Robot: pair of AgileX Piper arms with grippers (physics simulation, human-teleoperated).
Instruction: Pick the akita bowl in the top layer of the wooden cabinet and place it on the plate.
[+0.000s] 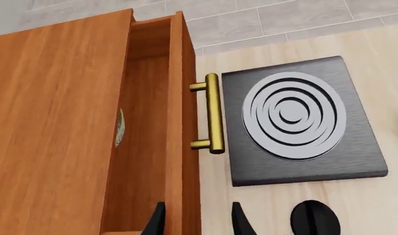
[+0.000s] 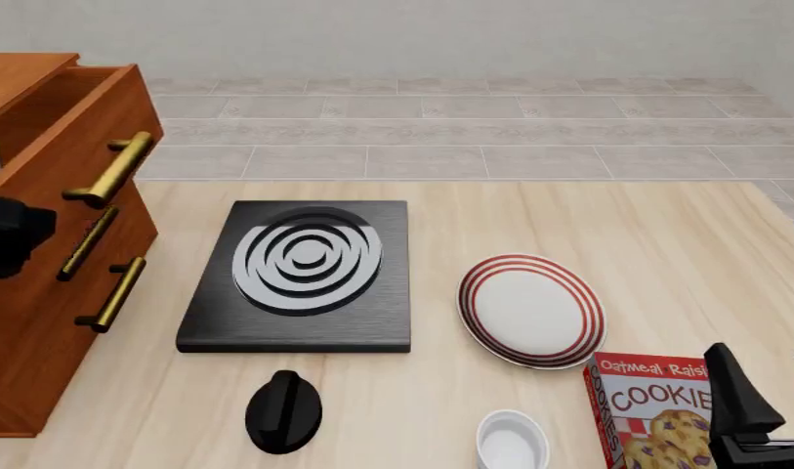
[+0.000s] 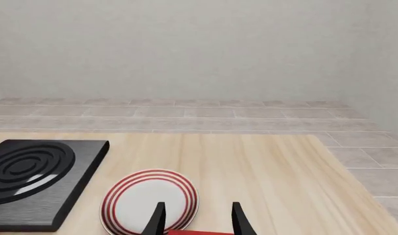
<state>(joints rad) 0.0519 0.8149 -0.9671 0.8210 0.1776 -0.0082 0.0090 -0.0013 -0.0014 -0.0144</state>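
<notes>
The only lettering I can read is on the cookie box point(image 2: 650, 410) at the near right edge of the table in my front view. Along its red top band, in white letters, I read "Oatmeal Raisi", with the rest cut off by the right arm standing in front of it. Below that, in larger dark capitals, I read "COOKIE", again cut short at the same side. Under the words I see printed cookies, but no further text I can make out. In both wrist views I find nothing legible.
</notes>
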